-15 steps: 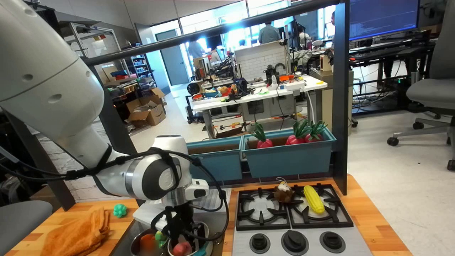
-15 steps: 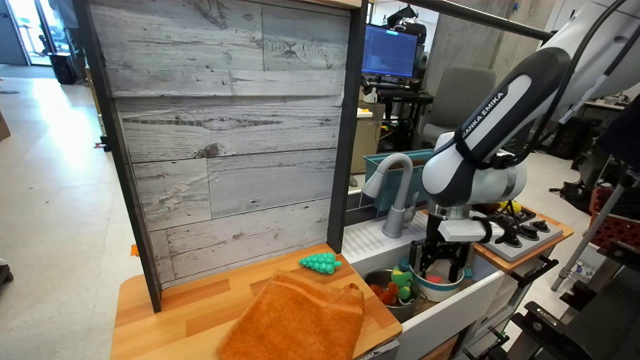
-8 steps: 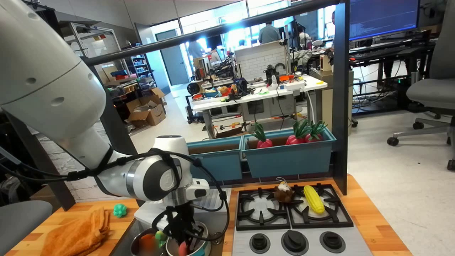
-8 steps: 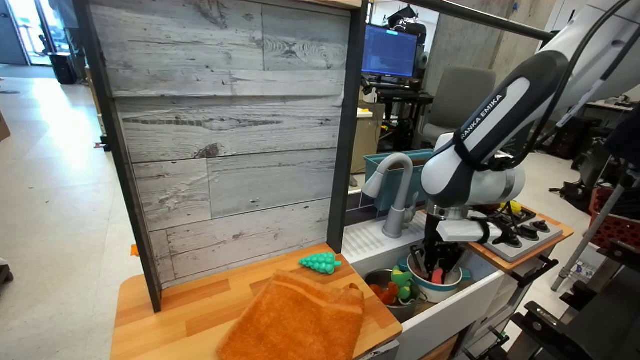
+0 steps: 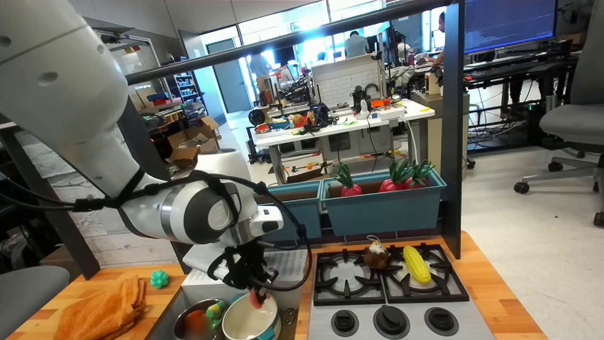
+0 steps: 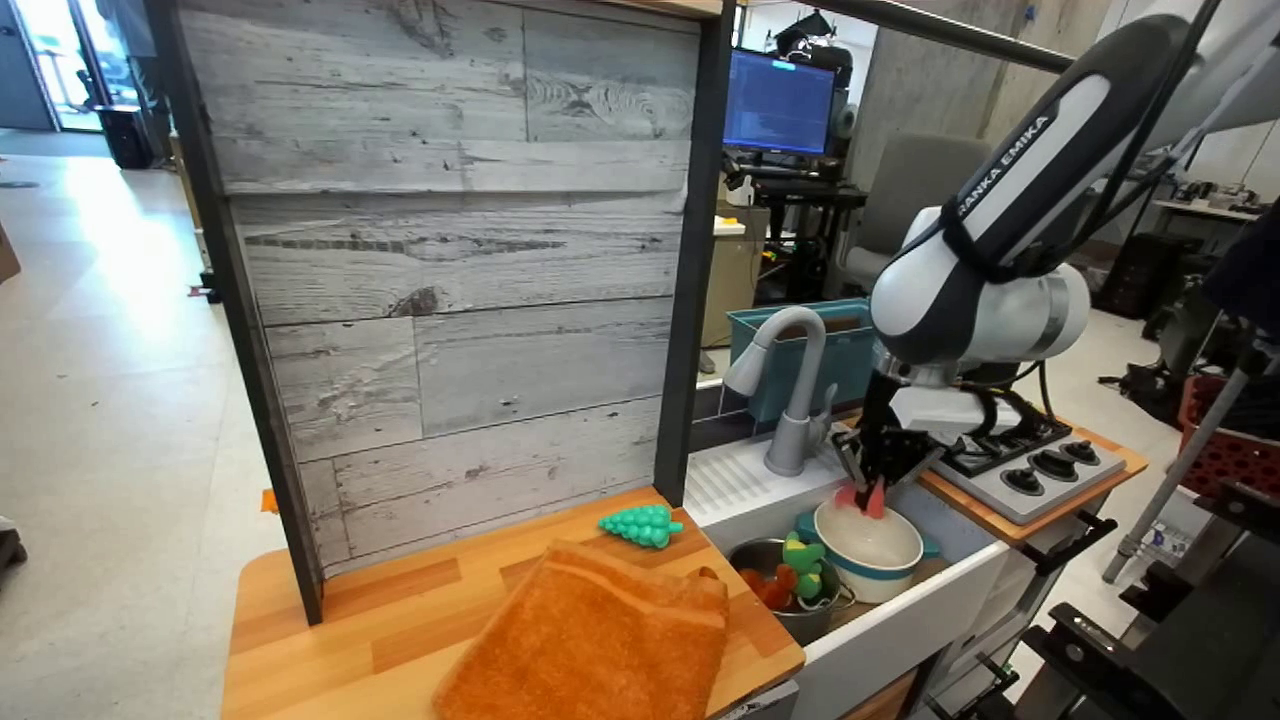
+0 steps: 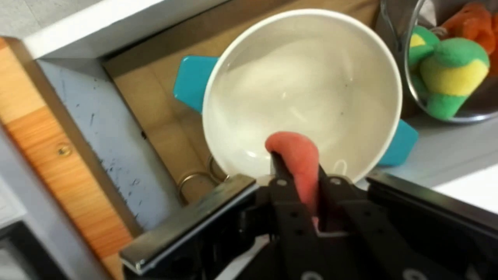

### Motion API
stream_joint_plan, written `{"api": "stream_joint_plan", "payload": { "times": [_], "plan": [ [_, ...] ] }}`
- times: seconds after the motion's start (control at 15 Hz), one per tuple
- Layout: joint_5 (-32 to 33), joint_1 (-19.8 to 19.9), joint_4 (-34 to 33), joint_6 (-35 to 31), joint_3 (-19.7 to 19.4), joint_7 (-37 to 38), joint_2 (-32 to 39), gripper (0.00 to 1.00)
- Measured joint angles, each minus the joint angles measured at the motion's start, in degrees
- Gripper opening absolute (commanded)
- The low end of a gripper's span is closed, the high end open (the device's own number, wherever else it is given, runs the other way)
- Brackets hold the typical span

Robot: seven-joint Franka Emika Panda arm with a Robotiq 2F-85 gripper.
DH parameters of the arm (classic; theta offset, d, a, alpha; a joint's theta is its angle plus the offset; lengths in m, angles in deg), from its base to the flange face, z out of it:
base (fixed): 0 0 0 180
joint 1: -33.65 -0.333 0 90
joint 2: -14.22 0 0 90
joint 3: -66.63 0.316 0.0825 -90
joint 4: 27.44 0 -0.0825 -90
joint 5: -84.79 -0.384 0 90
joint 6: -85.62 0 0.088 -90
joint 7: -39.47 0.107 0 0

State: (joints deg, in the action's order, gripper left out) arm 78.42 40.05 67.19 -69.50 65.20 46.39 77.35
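Note:
A soft pink object (image 7: 297,151) is pinched between the two black fingers of my gripper (image 7: 300,168), its rounded end curling out past the tips. In both exterior views the gripper (image 6: 872,488) is above the far rim of a white pot (image 6: 872,588) with teal handles, and parts of the pink object (image 5: 256,299) show around the fingertips. The pot's cream inside (image 7: 272,93) is bare in the wrist view. Beside it stands a metal pot (image 6: 808,628) holding a green and yellow plush (image 7: 453,77) and an orange plush (image 7: 472,25).
Both pots sit in a sink basin with a grey faucet (image 6: 797,420) behind. The stove (image 5: 349,295) carries a yellow corn (image 5: 416,264) and a brown plush (image 5: 376,257). Teal planters (image 5: 382,215) hang behind. An orange towel (image 6: 600,640) and green toy (image 6: 640,525) lie on the counter.
The jaws have come together on the pink object inside the white pot. Gripper and object have since risen out of the pot, toward its far rim.

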Motion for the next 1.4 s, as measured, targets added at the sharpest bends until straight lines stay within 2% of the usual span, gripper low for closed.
{"api": "stream_joint_plan", "payload": {
  "times": [0.27, 0.53, 0.6, 0.67, 0.87, 1.2, 1.27, 1.4],
  "plan": [
    [-4.3, 5.6, 6.9, -3.9, 0.8, -0.8, -8.0, 0.03],
    [-10.2, 13.4, 8.1, -4.8, 1.5, -1.4, -12.5, 0.03],
    [-11.8, 15.7, 7.7, -5.6, 2.2, -1.9, -12.8, 0.37],
    [-13.1, 17.7, 7.1, -5.9, 3.1, -2.4, -12.8, 0.40],
    [-15.3, 21.5, 5.7, -5.9, 5.2, -3.3, -12.3, 0.60],
    [-16.7, 22.2, 5.4, -5.9, 7.9, -4.4, -11.3, 0.96],
    [-16.7, 22.2, 5.4, -5.9, 8.2, -4.4, -11.2, 1.00],
    [-16.6, 21.9, 5.6, -4.3, 7.9, -4.4, -11.4, 1.00]
  ]
}}
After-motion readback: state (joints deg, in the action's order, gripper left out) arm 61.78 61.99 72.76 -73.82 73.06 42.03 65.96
